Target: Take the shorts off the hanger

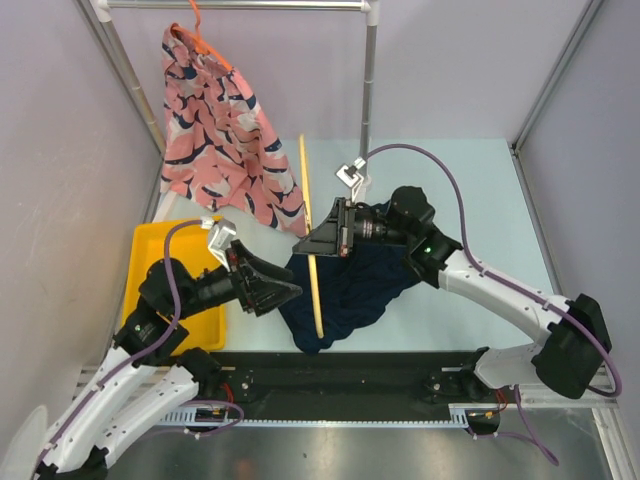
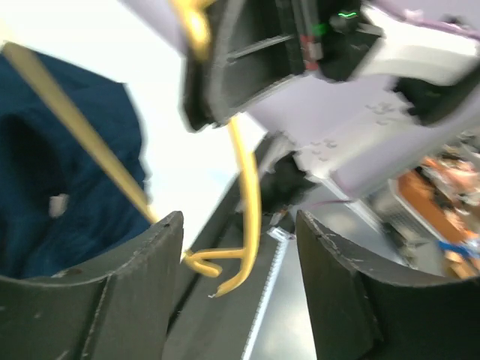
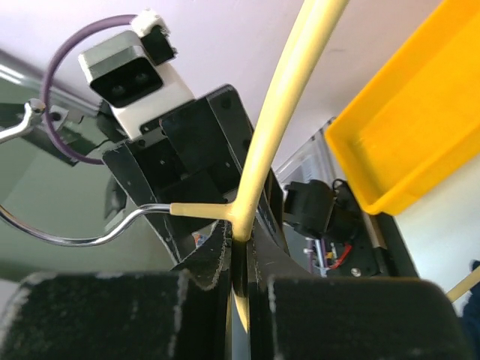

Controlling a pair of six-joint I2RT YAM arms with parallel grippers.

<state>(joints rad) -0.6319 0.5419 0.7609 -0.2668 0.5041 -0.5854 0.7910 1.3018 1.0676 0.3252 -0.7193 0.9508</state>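
- Top view only: pink shorts hang on an orange hanger from the rail, well behind both sets of fingers and touched by neither.
- Top view: navy shorts lie bunched on the desk, under and beside the right fingers. The left fingers are at their left edge.
- Yellow hanger shows as a long bar crossing over the left part of the navy shorts. Cannot tell whether the shorts still hang on it.
- Right wrist: right fingers are pinched tight on the yellow hanger just below where a stub branches off into a metal wire. This grip is hidden from above.
- Left wrist: left fingers are spread wide, with the hanger's end in the gap. Its low end is close to one finger; contact unclear.
- Left wrist also shows the navy shorts left of the fingers, blurred, with the hanger bar across them.
- Yellow bin sits to the left of the left fingers; in the right wrist view it is to the right, beyond the fingers.
- The right arm blocks much of the left wrist view.
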